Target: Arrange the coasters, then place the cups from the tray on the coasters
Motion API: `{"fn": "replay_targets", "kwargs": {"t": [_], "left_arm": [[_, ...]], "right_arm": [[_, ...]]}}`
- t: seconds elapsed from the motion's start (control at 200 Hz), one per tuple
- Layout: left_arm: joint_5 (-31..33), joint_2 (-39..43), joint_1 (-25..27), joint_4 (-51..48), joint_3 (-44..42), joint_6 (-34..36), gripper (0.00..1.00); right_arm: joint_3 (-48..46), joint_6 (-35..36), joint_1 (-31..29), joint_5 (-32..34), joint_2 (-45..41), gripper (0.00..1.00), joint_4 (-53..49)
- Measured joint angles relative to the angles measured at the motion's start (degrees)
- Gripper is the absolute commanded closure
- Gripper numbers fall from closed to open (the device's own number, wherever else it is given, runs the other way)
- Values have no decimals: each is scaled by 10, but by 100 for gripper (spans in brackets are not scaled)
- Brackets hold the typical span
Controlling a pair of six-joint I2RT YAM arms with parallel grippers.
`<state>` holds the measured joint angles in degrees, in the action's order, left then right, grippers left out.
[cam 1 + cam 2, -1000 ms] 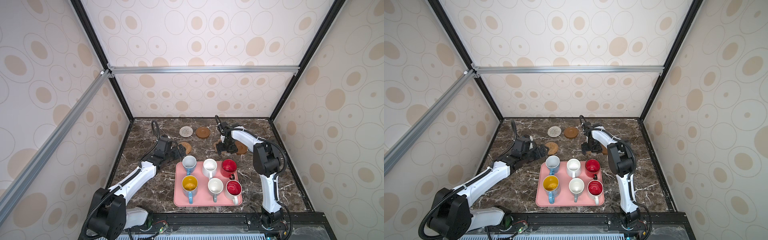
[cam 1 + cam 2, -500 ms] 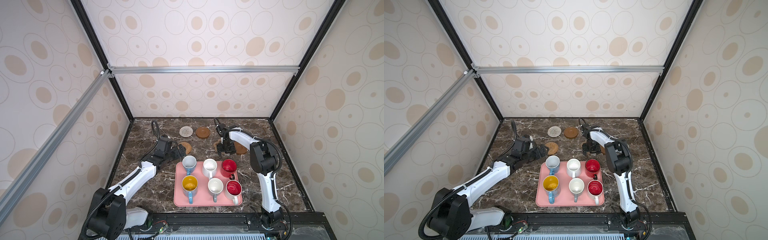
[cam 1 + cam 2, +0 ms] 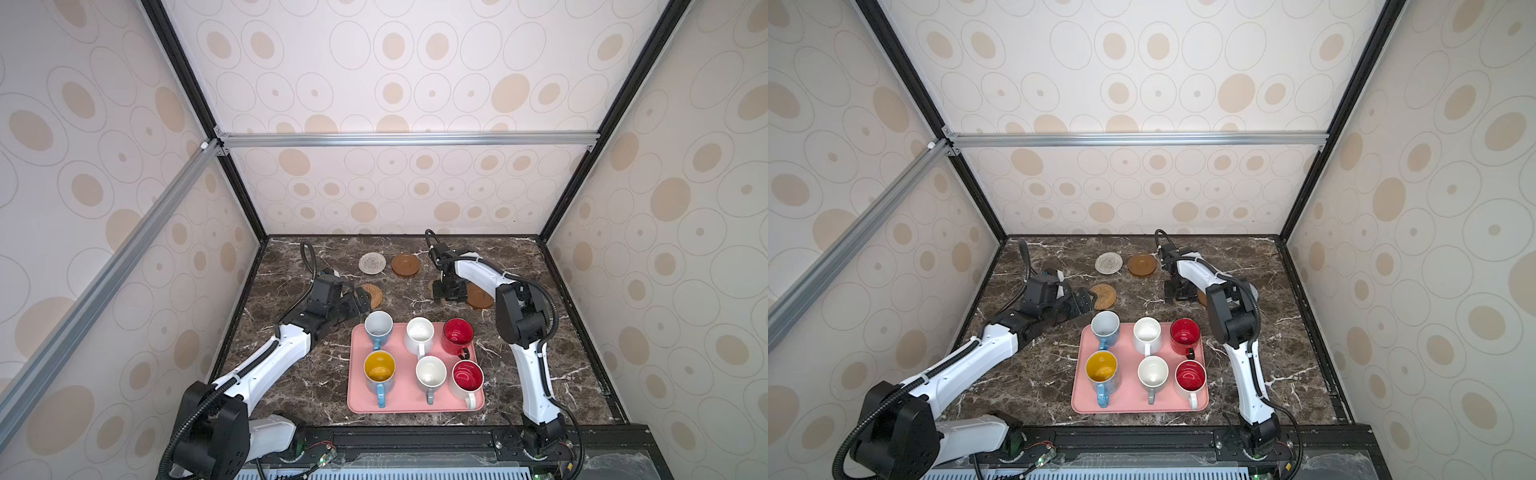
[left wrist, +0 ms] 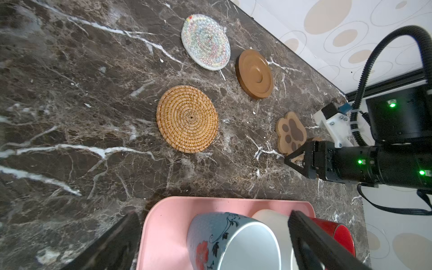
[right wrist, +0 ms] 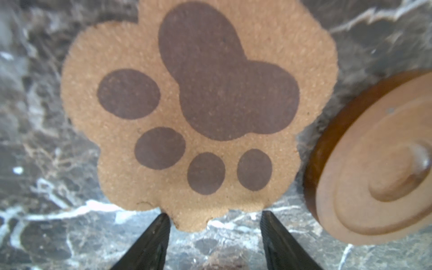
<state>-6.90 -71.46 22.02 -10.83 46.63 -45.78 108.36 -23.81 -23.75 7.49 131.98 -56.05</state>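
We see right gripper (image 5: 214,215), jaws half open astride paw-shaped coaster (image 5: 198,105) edge, at one o'clock of tray (image 3: 405,401), left gripper (image 4: 213,212) at eleven o'clock, jaws wide.

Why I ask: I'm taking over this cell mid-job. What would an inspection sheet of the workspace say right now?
Surface: dark marble tabletop, no spills seen.
Job's things: pink tray holds six upright mugs: blue mug, white mug, red mug, yellow-lined mug, second white mug, red-lined mug. On the marble: woven coaster, brown disc, rattan coaster, paw coaster, second brown disc.
Clutter: nothing seen.
Grippers: left gripper open, empty, beside the rattan coaster; right gripper open, astride the paw coaster's edge.
Cables: left arm's hose and right arm's hose, black, clear of the mugs.
Surroundings: patterned walls, aluminium frame bar.
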Motion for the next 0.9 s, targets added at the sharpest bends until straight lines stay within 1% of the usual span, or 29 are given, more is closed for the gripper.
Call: {"fn": "replay_targets", "kwargs": {"t": [0.495,0.9], "left_arm": [[6,8,0,0,-2,-1,0],[7,12,0,-1,-2,-4,0]], "right_arm": [[89,-15,16,13,52,38,0],[141,9,37,11,83,38,-1]]}}
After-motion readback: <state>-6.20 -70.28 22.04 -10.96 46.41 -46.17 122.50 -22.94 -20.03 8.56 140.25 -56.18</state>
